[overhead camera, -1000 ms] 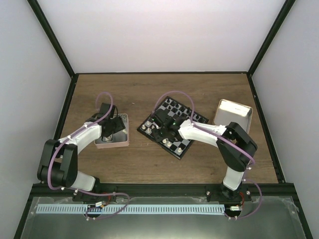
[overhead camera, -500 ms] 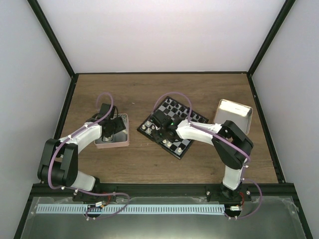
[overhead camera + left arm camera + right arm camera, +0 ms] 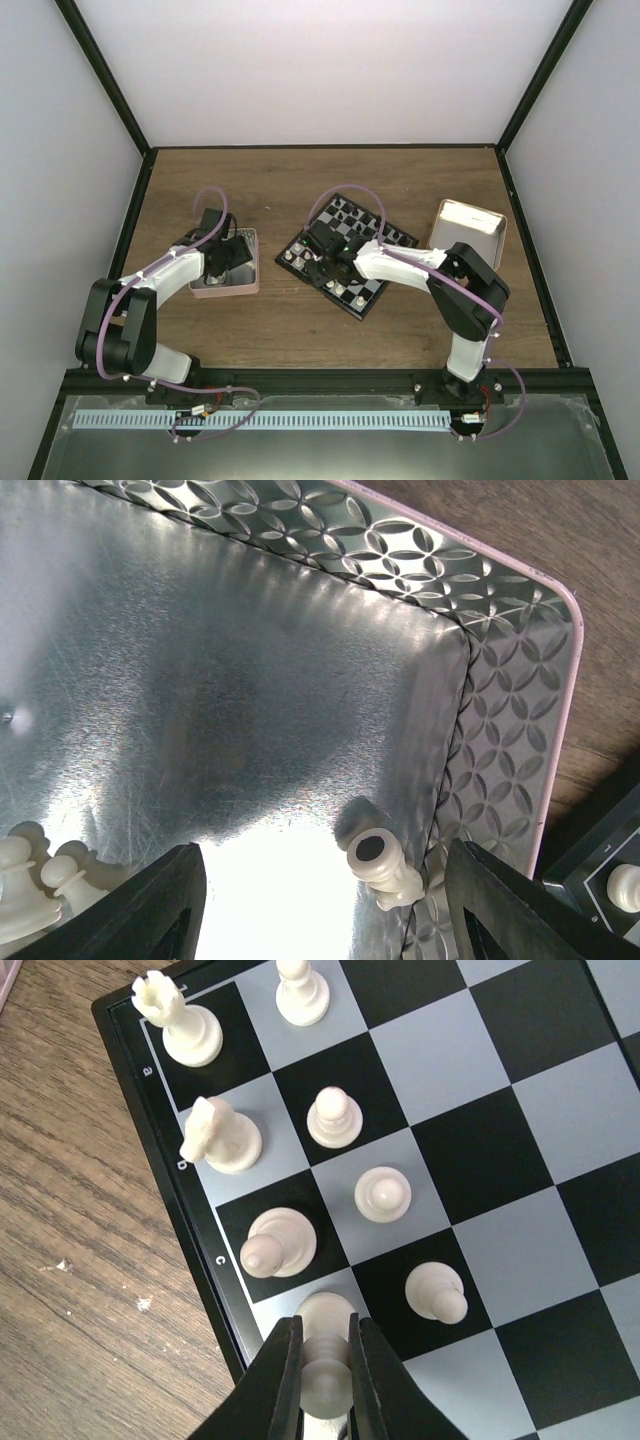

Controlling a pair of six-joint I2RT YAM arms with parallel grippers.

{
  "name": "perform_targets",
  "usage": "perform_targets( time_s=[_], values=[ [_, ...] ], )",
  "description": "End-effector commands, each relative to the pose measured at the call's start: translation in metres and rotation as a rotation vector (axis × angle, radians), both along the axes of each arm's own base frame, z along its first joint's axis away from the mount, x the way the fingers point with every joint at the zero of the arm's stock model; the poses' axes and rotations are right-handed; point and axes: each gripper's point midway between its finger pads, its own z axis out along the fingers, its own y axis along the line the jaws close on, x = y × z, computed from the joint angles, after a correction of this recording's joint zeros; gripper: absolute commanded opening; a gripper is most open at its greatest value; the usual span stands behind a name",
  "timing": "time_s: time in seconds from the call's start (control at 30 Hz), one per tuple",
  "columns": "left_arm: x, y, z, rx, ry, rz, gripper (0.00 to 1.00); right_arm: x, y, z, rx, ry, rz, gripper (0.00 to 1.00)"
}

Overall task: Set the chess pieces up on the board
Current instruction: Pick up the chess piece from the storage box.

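Right jaws pinch a cream piece (image 3: 325, 1365) on the board's (image 3: 520, 1160) near-left row; keep it upright, clear of the bishop (image 3: 277, 1243) just beside. Left jaws gape wide over the tray (image 3: 520, 710).

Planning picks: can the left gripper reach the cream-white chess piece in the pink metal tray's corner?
Probably yes: the open left gripper hangs over the cream-white piece, nothing covering it.
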Motion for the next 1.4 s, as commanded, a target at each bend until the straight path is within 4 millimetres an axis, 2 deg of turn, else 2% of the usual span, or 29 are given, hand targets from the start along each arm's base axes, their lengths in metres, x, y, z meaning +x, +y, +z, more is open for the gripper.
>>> perform_targets(
  time_s=[0.0,0.23,0.37,0.43,0.53,0.63,0.83,0.97,1.1,1.2,1.37],
  values=[
    [0.001,0.0,-0.003,-0.006,-0.003,-0.004,0.68,0.001,-0.005,0.011,0.002,-0.014,-0.012,0.04],
    [0.0,0.002,-0.005,-0.001,0.004,-0.001,0.68,-0.001,-0.003,0.008,0.004,0.003,-0.01,0.09],
    [-0.001,0.002,-0.008,-0.001,0.012,-0.002,0.68,-0.002,-0.003,0.014,0.014,0.005,-0.012,0.12],
    [-0.001,0.0,-0.01,-0.005,0.016,-0.006,0.68,-0.002,-0.002,0.019,0.023,-0.002,-0.01,0.15],
    [0.0,-0.002,-0.011,-0.015,0.018,-0.01,0.68,0.0,-0.002,0.025,0.027,-0.009,-0.017,0.25],
    [0.0,-0.004,-0.014,-0.023,0.024,-0.017,0.67,0.002,-0.001,0.031,0.035,-0.021,-0.024,0.29],
    [0.0,-0.01,-0.023,-0.047,0.05,-0.037,0.53,0.009,0.003,0.057,0.094,-0.072,-0.044,0.31],
    [-0.001,-0.014,-0.03,-0.063,0.069,-0.047,0.49,0.011,0.003,0.068,0.117,-0.097,-0.057,0.31],
    [-0.001,-0.02,-0.034,-0.09,0.082,-0.063,0.48,0.011,0.002,0.068,0.117,-0.097,-0.062,0.31],
    [0.001,-0.023,-0.035,-0.108,0.087,-0.066,0.42,0.01,0.002,0.066,0.115,-0.092,-0.063,0.31],
    [-0.004,-0.017,-0.033,-0.079,0.098,-0.046,0.41,0.01,0.001,0.067,0.115,-0.091,-0.064,0.31]
  ],
)
